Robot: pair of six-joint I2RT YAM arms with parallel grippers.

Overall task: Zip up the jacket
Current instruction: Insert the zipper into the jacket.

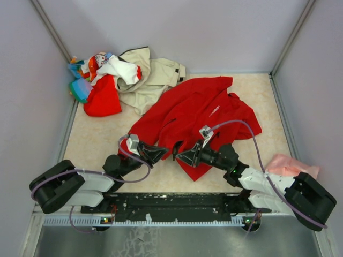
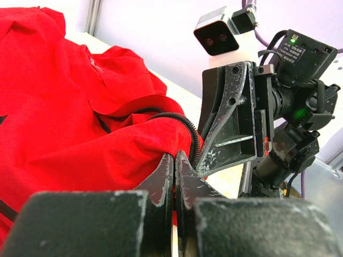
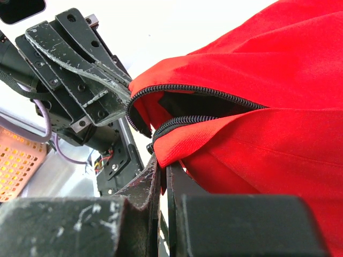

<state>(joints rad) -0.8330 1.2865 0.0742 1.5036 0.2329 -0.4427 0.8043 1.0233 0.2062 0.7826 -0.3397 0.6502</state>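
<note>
Jacket (image 1: 187,112) hem corners sit pinched in closed left fingers (image 2: 161,182) and right fingers (image 3: 143,187).

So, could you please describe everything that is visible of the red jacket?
The red jacket is bright red, of thin smooth fabric, with a black front zipper and a small white chest logo. It lies crumpled, front up, on the table, hem at the near side. The zipper is open at the bottom, its two sides apart. The left gripper and the right gripper, both shut, each pinch the hem beside the zipper. Its far left edge reaches the beige jacket.
</note>
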